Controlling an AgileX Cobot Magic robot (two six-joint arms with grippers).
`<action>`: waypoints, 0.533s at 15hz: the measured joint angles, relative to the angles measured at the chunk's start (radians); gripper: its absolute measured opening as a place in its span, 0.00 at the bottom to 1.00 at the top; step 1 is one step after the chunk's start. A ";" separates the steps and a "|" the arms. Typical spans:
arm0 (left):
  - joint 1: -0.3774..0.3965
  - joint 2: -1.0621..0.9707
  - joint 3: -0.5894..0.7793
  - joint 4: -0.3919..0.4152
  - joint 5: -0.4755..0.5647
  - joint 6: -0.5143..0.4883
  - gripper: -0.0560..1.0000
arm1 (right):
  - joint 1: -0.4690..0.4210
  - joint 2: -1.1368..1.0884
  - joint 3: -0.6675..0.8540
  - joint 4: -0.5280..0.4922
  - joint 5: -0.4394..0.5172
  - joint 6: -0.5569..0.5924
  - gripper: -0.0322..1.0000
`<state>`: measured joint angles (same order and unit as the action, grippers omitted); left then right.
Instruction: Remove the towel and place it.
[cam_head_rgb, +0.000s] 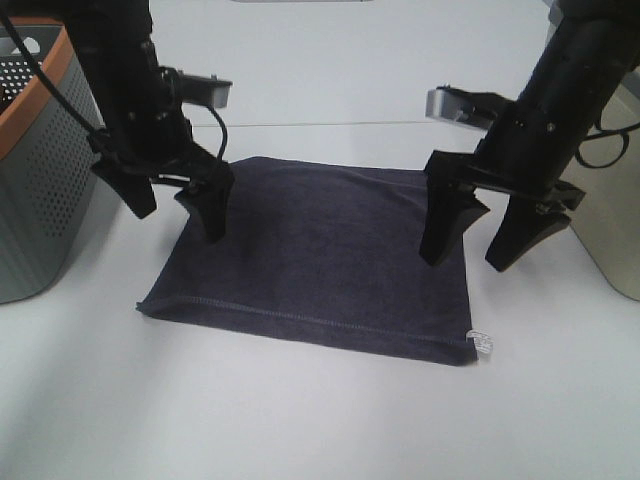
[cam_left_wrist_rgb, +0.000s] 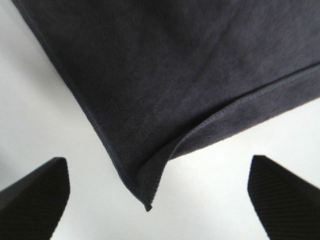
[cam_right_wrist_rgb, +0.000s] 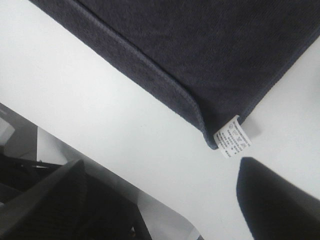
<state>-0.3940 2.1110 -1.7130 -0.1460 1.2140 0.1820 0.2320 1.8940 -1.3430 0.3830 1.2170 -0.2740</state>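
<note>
The dark navy-grey towel (cam_head_rgb: 315, 255) lies folded flat on the white table, its stitched hem toward the front and its small white tag (cam_head_rgb: 483, 343) at the front right corner. My left gripper (cam_head_rgb: 175, 210) is open above the towel's left edge; its wrist view shows a towel corner (cam_left_wrist_rgb: 150, 165) between the fingers. My right gripper (cam_head_rgb: 487, 245) is open above the towel's right edge; its wrist view shows the tagged corner (cam_right_wrist_rgb: 232, 139) of the towel (cam_right_wrist_rgb: 210, 55). Neither gripper holds anything.
A grey perforated bin with an orange rim (cam_head_rgb: 35, 150) stands at the left edge. Another grey container (cam_head_rgb: 612, 230) stands at the right edge. The white table (cam_head_rgb: 300, 420) is bare in front of the towel.
</note>
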 joint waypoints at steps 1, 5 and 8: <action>0.000 -0.031 -0.022 -0.010 0.000 -0.030 0.91 | 0.000 -0.028 -0.028 0.001 0.000 0.016 0.82; 0.000 -0.129 -0.077 -0.110 0.001 -0.045 0.91 | 0.000 -0.129 -0.147 0.000 0.000 0.083 0.81; 0.000 -0.218 -0.140 -0.129 0.003 -0.062 0.91 | 0.000 -0.220 -0.252 -0.010 0.002 0.138 0.81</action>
<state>-0.3940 1.8930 -1.8530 -0.2750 1.2170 0.1200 0.2320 1.6740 -1.5950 0.3730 1.2190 -0.1360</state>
